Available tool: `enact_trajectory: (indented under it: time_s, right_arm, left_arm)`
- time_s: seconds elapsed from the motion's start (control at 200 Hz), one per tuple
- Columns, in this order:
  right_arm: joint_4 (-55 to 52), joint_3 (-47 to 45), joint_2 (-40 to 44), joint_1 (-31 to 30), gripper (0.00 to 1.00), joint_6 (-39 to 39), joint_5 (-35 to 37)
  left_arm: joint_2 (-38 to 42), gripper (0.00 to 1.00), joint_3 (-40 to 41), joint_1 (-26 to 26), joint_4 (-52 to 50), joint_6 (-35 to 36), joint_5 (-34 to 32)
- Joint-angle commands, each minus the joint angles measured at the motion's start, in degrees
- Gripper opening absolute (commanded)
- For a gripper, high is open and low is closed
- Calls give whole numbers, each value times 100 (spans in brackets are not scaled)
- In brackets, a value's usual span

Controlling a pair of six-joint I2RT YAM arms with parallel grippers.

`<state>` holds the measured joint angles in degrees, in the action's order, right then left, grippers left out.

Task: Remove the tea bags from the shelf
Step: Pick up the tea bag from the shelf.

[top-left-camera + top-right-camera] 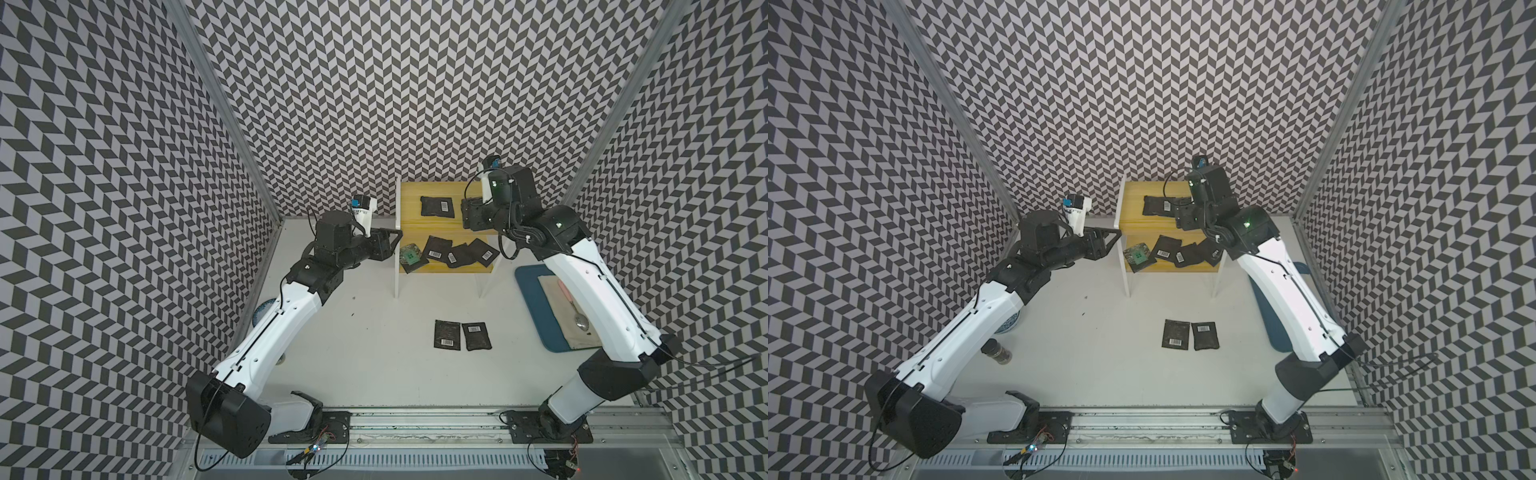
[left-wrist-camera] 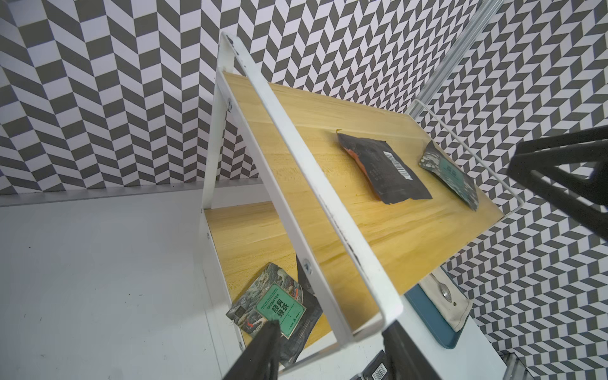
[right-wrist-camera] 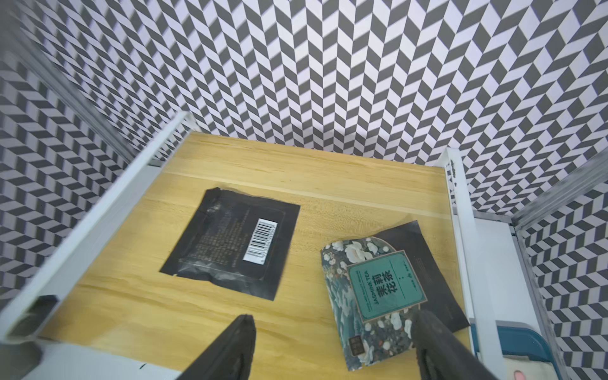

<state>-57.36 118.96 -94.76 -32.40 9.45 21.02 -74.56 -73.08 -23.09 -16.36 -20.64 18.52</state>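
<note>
The shelf (image 1: 415,193) stands at the back, two yellow boards in a white frame. On its top board lie a black barcode tea bag (image 1: 437,206) (image 3: 230,243) and a green-patterned jasmine one (image 3: 371,296). My right gripper (image 3: 332,329) hangs open just above that board, one finger beside the jasmine bag, holding nothing. The lower board carries a green tea bag (image 1: 410,254) (image 2: 273,302) and several black ones (image 1: 459,254). Two black tea bags (image 1: 447,334) (image 1: 476,336) lie on the table. My left gripper (image 1: 395,237) (image 2: 331,325) is shut on the shelf's white side frame at its front corner.
A dark blue tray (image 1: 536,307) with a beige cloth (image 1: 561,303) and a spoon (image 1: 579,320) sits at the right, partly under my right arm. A blue-white bowl (image 1: 1009,326) and a small jar (image 1: 996,353) stand by my left arm. Patterned walls close in on three sides.
</note>
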Motion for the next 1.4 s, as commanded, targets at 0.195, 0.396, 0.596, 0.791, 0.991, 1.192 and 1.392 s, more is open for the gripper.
enact_trajectory:
  time_s: [0.195,0.396,0.596,0.791,0.991,1.192,1.392]
  right_arm:
    - [-16,126,-367,265,81,14,-23]
    - [-79,45,-456,341,82,47,-104]
    - [-273,-103,-492,383,82,230,-671]
    - [-318,-548,-211,356,81,267,-1134]
    - [-328,-1114,224,242,80,218,-1195]
    - [-267,-1448,375,143,79,135,-1145]
    - [-267,-1703,405,14,79,-18,-968]
  left_arm:
    - [117,53,83,98,20,-12,-144]
    - [118,53,92,102,9,0,-146]
    - [133,53,92,106,18,3,-147]
    - [118,52,117,106,36,-1,-167]
    - [111,52,126,112,26,8,-189]
    - [83,52,116,123,12,8,-198]
    - [80,52,100,138,10,9,-197]
